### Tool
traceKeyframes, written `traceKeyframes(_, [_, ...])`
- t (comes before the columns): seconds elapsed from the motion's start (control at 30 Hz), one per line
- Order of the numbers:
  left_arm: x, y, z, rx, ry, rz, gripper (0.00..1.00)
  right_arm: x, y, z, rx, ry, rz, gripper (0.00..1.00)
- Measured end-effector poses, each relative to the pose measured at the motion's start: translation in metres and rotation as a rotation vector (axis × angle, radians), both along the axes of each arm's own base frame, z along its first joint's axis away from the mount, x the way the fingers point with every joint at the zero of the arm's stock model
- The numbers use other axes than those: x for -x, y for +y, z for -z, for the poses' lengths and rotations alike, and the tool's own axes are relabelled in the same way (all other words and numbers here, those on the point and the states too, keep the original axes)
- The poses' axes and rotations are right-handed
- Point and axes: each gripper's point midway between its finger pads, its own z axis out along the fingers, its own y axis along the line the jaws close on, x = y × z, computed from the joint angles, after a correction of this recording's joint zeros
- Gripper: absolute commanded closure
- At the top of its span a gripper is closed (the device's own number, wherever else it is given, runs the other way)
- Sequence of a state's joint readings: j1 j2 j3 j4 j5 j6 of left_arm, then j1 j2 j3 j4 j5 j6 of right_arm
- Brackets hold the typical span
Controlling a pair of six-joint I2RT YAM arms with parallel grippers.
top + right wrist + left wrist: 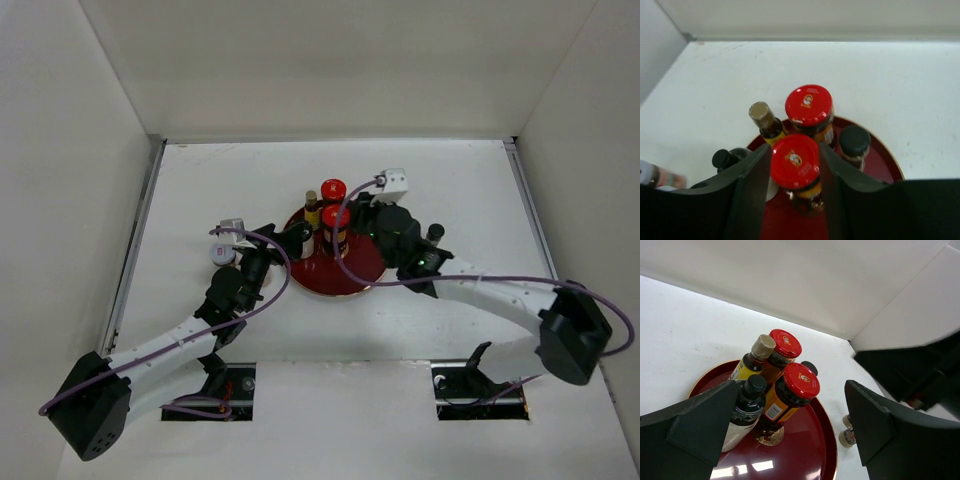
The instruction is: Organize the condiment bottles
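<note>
Held the right gripper partly closed and empty by the near red jar (796,167), on the tray (879,165) mid-table, toward the far edge. Held the left gripper (791,387) wide open, with nothing in it, by the black bottle (751,402). Could have bumped the far red jar (809,106) or yellow bottle (765,120) over if lifted crooked: packed too close. Could have slipped, too.

Left arm (170,350) stretches from the near-left corner toward the middle of the worktop, wrist raised. The left gripper (792,390) is spread wide, nothing between its fingers (700,425). Right arm (500,295) sweeps in from the near-right corner, elbow bent, and the right gripper (795,165) is partly closed near a red-capped jar (795,156), holding nothing.
</note>
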State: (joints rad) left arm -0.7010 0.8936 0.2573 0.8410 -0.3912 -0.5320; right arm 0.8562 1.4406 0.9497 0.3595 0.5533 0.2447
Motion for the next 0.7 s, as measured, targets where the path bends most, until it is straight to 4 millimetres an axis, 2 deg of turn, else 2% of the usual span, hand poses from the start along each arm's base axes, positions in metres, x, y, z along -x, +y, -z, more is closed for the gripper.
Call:
traceKeyframes(0.07, [0.000, 0.000, 0.000, 0.000, 0.001, 0.000, 0.12, 0.010, -0.026, -0.003, -0.026, 0.007, 0.036, 0.67])
traceKeyframes(0.13, [-0.001, -0.001, 0.004, -0.007, 0.009, 0.001, 0.12, 0.012, -0.066, 0.000, -0.046, 0.031, 0.119, 0.66])
traceKeyframes(0.3, [-0.002, -0.006, 0.014, -0.027, 0.034, 0.018, 0.12, 0.000, -0.184, 0.023, -0.066, 0.108, 0.433, 0.31])
traceKeyframes(0.37, [-0.002, -0.007, 0.014, -0.026, 0.034, 0.022, 0.12, -0.002, -0.211, 0.036, -0.047, 0.148, 0.512, 0.24])
traceKeyframes(0.47, [-0.002, -0.008, 0.014, -0.024, 0.035, 0.028, 0.12, -0.003, -0.223, 0.057, -0.008, 0.211, 0.551, 0.20])
traceKeyframes(0.63, [-0.001, -0.009, 0.014, -0.019, 0.037, 0.032, 0.12, -0.003, -0.223, 0.100, 0.074, 0.333, 0.554, 0.21])
traceKeyframes(0.7, [-0.001, -0.009, 0.014, -0.016, 0.037, 0.033, 0.12, -0.003, -0.224, 0.111, 0.092, 0.368, 0.554, 0.22])
